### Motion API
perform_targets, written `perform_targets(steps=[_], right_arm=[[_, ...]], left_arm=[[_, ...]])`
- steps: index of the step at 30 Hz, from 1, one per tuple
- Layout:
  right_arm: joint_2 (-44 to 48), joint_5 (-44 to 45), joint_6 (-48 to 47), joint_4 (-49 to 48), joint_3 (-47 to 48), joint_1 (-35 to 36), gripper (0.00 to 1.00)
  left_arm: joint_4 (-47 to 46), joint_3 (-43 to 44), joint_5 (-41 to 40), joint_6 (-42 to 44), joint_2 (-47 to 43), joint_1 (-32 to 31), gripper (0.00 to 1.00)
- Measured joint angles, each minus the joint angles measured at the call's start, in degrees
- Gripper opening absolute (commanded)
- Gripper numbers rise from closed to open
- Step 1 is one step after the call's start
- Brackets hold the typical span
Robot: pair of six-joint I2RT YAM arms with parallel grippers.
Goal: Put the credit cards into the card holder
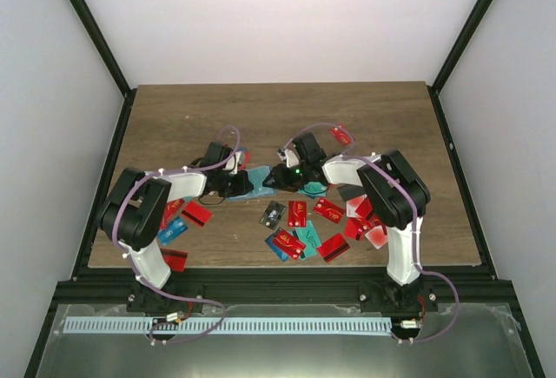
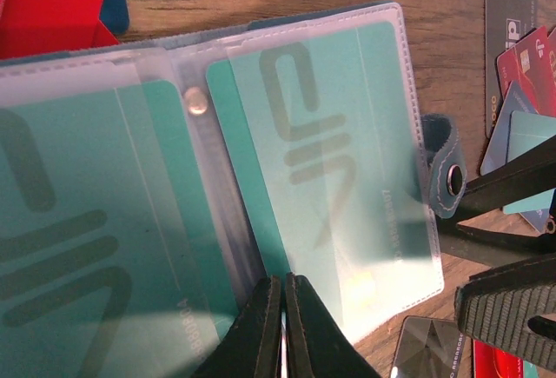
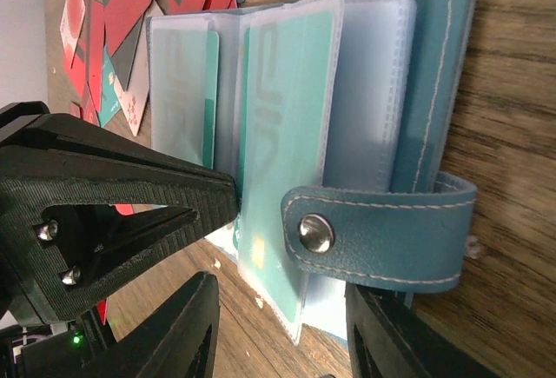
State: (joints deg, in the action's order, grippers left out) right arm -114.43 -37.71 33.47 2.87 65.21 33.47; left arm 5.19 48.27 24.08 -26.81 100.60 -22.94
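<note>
Nearest the arm bases, loose credit cards [image 1: 298, 214] lie scattered on the wooden table [image 1: 287, 109]. A thick red-and-teal cluster, some overlapping, sits in front of the right arm, and a smaller red and blue group lies beside the left arm. A black card [image 1: 272, 214] lies just on the near side of the card holder, close below the right gripper's fingers.

Beyond them, mid-table, the card holder [image 3: 434, 82] lies open and flat between the two grippers. Its long axis runs roughly left to right. Its clear sleeves [image 2: 330, 178] are fanned upward, and at least two of them hold teal cards. Its strap [image 3: 382, 239], with a snap stud, sticks out at the right end toward the right gripper.

The left gripper [image 1: 230, 185] sits over the holder's left half, fingers pressed together at the edge of the sleeves. A thin pale sliver shows between the tips, so it seems to be nipping a sleeve edge, though the view is too tight to be sure. The right gripper [image 1: 276, 178] stands at the strap end with jaws apart, gripping nothing. One fingertip is just beside the strap, and a sleeve's edge reaches into the gap.

Farthest off, a single red card [image 1: 341, 135] lies beyond the right gripper.
</note>
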Motion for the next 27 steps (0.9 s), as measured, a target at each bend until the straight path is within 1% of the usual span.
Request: perform_targets(steps=[11,27], right_arm=[[-0.7,-1.2,0.0,0.2,2.3,0.2,0.41],[-2.6,-0.1,-1.0,4.7,8.6,2.8,0.41]], left_arm=[[-0.7,0.0,0.0,0.0,0.2,-0.9,0.05],[-0.2,-0.1,-0.2,-0.1,-1.0,-1.0,0.05]])
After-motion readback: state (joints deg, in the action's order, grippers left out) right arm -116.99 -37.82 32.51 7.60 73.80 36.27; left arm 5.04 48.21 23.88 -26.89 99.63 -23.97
